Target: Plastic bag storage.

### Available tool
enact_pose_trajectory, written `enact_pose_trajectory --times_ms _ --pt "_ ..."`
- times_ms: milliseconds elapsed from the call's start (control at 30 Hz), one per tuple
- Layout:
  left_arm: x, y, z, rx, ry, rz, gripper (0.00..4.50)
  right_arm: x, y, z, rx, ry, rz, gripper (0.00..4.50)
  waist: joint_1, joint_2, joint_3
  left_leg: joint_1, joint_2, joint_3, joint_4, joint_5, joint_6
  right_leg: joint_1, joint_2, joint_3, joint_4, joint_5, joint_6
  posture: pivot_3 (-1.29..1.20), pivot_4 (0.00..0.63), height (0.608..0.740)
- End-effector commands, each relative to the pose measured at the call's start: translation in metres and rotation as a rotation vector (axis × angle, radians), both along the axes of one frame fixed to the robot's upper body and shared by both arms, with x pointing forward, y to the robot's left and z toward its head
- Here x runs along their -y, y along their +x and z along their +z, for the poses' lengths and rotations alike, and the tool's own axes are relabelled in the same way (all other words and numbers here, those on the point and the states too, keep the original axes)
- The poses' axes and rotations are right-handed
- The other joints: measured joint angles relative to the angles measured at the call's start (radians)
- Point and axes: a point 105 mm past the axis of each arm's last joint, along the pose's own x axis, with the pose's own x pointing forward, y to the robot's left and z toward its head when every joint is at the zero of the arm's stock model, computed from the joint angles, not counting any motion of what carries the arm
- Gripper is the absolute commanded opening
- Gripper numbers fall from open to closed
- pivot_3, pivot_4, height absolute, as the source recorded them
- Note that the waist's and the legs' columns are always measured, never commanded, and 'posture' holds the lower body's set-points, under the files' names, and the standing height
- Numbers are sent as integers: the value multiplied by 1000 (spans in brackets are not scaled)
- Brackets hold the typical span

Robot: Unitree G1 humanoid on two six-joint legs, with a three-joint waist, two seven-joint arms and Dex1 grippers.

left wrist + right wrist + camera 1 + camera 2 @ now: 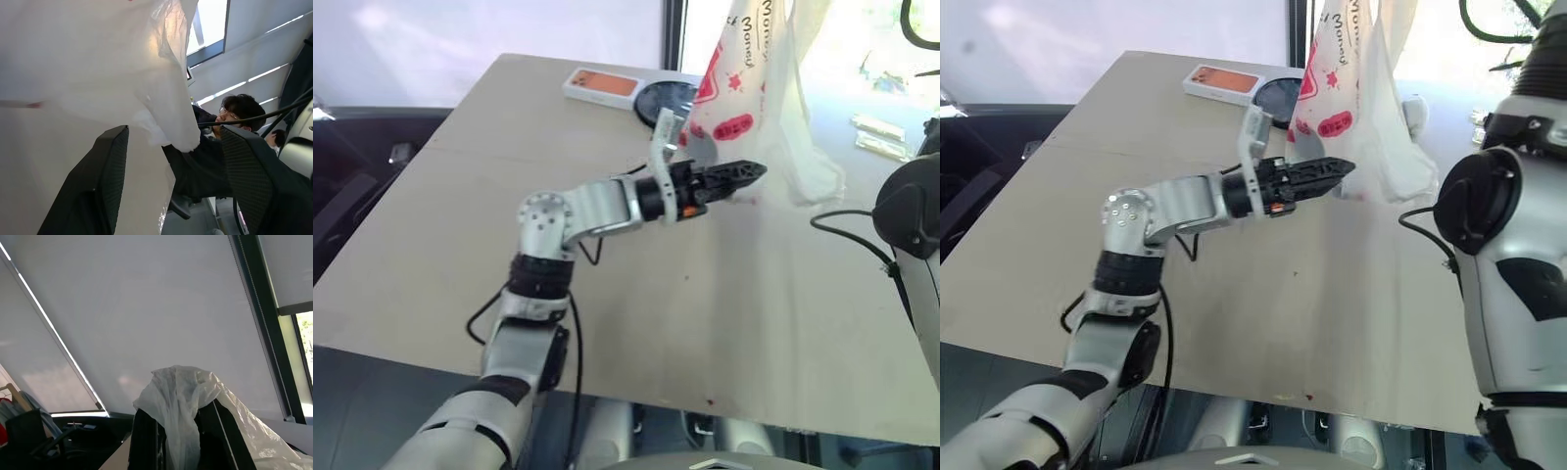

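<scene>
Thin, crinkly translucent white plastic bag w/ red print (1347,108) hangs upright over the far right part of the pale beige surface (607,284), its top running up past the head views' upper edge; lower end sits just above/at the surface near the far edge. Right wrist view gives what the head views don't: bag's bunched top (183,401) is pinched between the right tool (182,440) fingers, pressed together on the film, w/ white window blinds behind.

Left tool (744,174) reaches level toward the bag's lower part, tips at the film. In head views its fingers look nearly together from the side; left wrist view shows them spread (173,186), bag film hanging in the gap and against one black finger (98,181), nothing clamped. That view also shows a person w/ dark hair and glasses (234,110) seated beyond the bag.

Further out, head views only: white flat box w/ orange top (602,85) and black round disc (664,101) at the surface's far edge, left of the bag. Black cable (842,230) loops on the surface at right.
</scene>
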Motion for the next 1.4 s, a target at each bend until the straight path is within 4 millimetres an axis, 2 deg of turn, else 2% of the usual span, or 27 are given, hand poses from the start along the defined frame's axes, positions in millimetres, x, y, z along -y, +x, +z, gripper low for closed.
enact_pose_trajectory --times_ms 33,233,333,367,433,467,567,600,633,667,700,733,767,833,933,1000,1100,1200,1267,1400 --pt "14 -2 8 -19 7 -38 2968 -1 -25 26 116 22 21 0 0 0 0 0 0 0 0 0 0 0 0 0 0 0 0 0 150 740" --pt "43 -1 15 -61 -6 -77 2968 -7 -28 25 117 19 30 0 0 0 0 0 0 0 0 0 0 0 0 0 0 0 0 0 150 740" --pt "57 9 2 -74 55 -32 2968 -7 -28 24 115 24 26 0 0 0 0 0 0 0 0 0 0 0 0 0 0 0 0 0 150 740" --pt "60 9 0 -76 52 -36 2579 -8 -28 24 114 23 25 0 0 0 0 0 0 0 0 0 0 0 0 0 0 0 0 0 150 740" --pt "61 8 0 -71 39 -38 2328 -7 -28 23 112 22 19 0 0 0 0 0 0 1 0 0 0 0 1 0 0 0 0 0 150 740" --pt "57 9 1 -70 28 -35 1945 -5 -28 22 112 20 12 0 0 0 0 -1 0 1 0 0 0 -1 1 0 -1 0 0 0 150 740" --pt "32 17 11 -69 -48 17 1384 6 -23 21 109 25 -25 0 -4 0 0 0 0 1 0 0 0 -1 1 0 0 0 0 0 150 740" --pt "22 21 19 -57 -89 48 1060 9 -21 21 110 27 -37 0 -5 0 0 0 1 1 -1 0 0 -1 1 1 0 0 0 0 150 740" --pt "11 25 30 -41 -146 73 899 13 -20 21 112 28 -48 0 -5 0 0 0 1 1 -1 0 0 -1 1 1 0 0 0 0 150 740" --pt "-7 29 49 5 -210 112 736 17 -20 22 123 26 -61 0 -5 0 0 0 1 1 -1 0 0 -2 1 1 1 0 0 0 150 740" --pt "-20 31 62 39 -253 136 383 19 -20 23 131 23 -69 0 -6 0 0 0 1 2 0 0 0 -3 1 2 2 0 0 0 150 740" --pt "-44 34 86 94 -332 182 128 26 -21 26 149 18 -88 0 -6 0 0 -1 1 3 0 0 0 -5 1 4 3 0 0 0 150 740" --pt "-65 36 106 155 -375 234 52 32 -22 29 160 20 -103 0 -6 0 0 -1 1 4 0 0 0 -6 1 5 3 0 0 0 150 740" --pt "-92 36 131 246 -428 295 52 41 -22 31 171 22 -120 0 -5 0 0 -2 1 5 0 0 0 -7 1 4 3 0 0 0 150 740" --pt "-142 29 193 467 -518 401 52 61 -14 21 172 -11 -165 0 -1 0 0 -4 0 5 -2 0 0 -8 1 4 2 0 0 0 150 740" --pt "-155 29 215 559 -514 443 52 70 -7 12 162 -33 -193 0 0 0 0 -4 -1 5 -2 0 0 -8 3 3 2 0 0 0 150 740" --pt "-154 34 226 655 -455 455 52 81 1 -2 140 -75 -232 0 0 0 0 -3 -2 6 -3 0 0 -7 3 3 1 0 0 0 150 740" --pt "-145 38 222 705 -385 429 52 81 -2 -20 110 -153 -212 0 0 0 0 -2 -1 6 -1 0 0 -6 3 3 3 0 0 0 150 740" --pt "-144 42 211 703 -328 421 52 78 -8 -36 91 -228 -204 0 0 0 0 -2 -1 5 -1 0 0 -6 3 3 3 0 0 0 150 740" --pt "-151 54 175 683 -198 458 52 72 -21 -77 30 -301 -169 0 -4 0 0 -3 0 7 -3 0 0 -8 0 5 3 0 0 0 150 740"
